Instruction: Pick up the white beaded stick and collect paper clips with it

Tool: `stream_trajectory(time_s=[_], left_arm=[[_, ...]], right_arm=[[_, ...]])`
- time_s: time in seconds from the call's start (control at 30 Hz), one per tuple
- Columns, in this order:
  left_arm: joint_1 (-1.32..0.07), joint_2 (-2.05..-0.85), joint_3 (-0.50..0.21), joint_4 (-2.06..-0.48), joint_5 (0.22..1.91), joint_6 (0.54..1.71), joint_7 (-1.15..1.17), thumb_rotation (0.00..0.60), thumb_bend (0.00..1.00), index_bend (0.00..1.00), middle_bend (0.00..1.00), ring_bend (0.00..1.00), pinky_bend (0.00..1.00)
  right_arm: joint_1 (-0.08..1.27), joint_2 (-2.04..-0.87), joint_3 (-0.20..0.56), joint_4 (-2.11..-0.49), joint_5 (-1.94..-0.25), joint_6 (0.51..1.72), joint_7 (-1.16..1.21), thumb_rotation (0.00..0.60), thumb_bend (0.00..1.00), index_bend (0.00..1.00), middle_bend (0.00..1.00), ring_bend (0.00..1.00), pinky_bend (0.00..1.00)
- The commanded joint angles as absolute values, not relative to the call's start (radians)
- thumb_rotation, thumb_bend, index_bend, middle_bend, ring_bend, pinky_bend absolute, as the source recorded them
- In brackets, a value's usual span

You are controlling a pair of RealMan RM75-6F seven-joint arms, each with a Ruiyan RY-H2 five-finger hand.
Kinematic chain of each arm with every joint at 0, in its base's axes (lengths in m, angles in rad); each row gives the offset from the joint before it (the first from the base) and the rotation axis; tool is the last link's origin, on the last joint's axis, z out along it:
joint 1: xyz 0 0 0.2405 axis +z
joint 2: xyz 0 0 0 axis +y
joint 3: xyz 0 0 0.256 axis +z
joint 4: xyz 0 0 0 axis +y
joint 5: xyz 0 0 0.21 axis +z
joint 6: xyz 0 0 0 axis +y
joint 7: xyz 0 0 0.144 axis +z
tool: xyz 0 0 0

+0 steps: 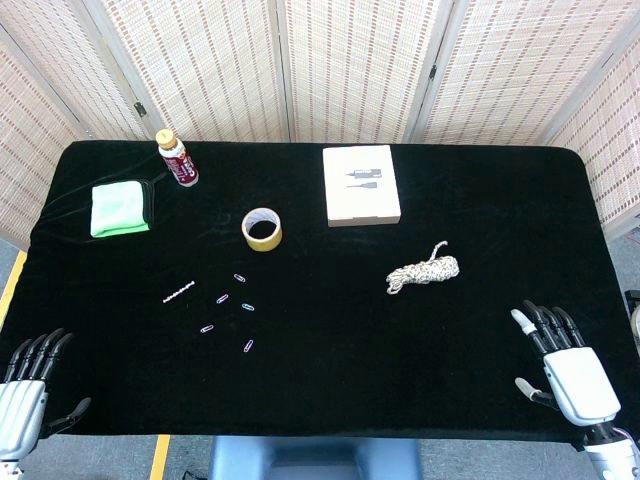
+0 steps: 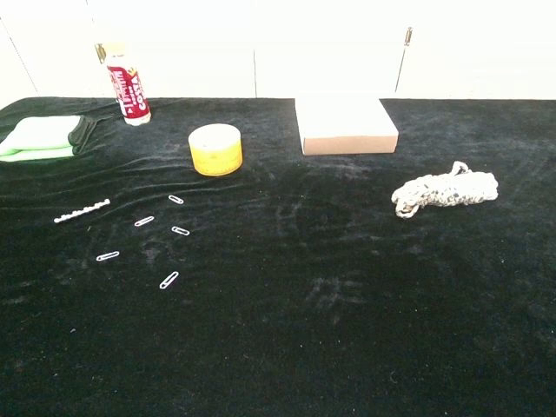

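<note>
The white beaded stick [image 1: 178, 292] [image 2: 82, 210] lies on the black cloth at the left of centre, slanting up to the right. Several paper clips [image 1: 228, 311] [image 2: 144, 221] are scattered just right of it and toward the front. My left hand [image 1: 28, 392] hovers at the front left corner with its fingers apart and nothing in it, well away from the stick. At the front right corner hovers my right hand [image 1: 563, 366], fingers spread and empty. Neither hand shows in the chest view.
A yellow tape roll [image 1: 262, 229] [image 2: 215, 148] stands behind the clips. Further back are a small bottle [image 1: 177, 159] [image 2: 128, 85], a green cloth [image 1: 120, 208] [image 2: 39, 137] and a flat box [image 1: 361, 185] [image 2: 345, 126]. A coiled cord [image 1: 424, 272] [image 2: 444, 188] lies at the right.
</note>
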State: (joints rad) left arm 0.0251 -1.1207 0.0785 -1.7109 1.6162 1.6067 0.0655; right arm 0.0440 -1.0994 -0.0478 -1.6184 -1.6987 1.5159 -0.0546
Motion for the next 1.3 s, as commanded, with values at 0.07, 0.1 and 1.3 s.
stream_trajectory(time_s=[0.07,0.1,1.3], left_arm=[[0.023,-1.119,0.081,-1.710,1.621,1.594,0.060,0.600,0.27,0.00,0.07,0.02,0.00],[0.021,-1.117,0.082,-1.711,1.623,1.590,0.057,0.600,0.27,0.00,0.07,0.02,0.00],[-0.392,-1.512,-0.304,-1.416,1.025,1.136,0.174,0.600,0.34,0.37,1.00,1.00,1.00]], right_arm=[[0.043,-1.100,-0.045,-1.621,-1.698,1.520,-0.059,0.600,0.18,0.00,0.00,0.00,0.00],[0.043,-1.100,-0.042,-1.621,-1.696,1.523,-0.059,0.600,0.18,0.00,0.00,0.00,0.00],[0.085,-1.056,0.018,-1.582,-1.607,1.494,0.129,0.600,0.18,0.00,0.00,0.00,0.00]])
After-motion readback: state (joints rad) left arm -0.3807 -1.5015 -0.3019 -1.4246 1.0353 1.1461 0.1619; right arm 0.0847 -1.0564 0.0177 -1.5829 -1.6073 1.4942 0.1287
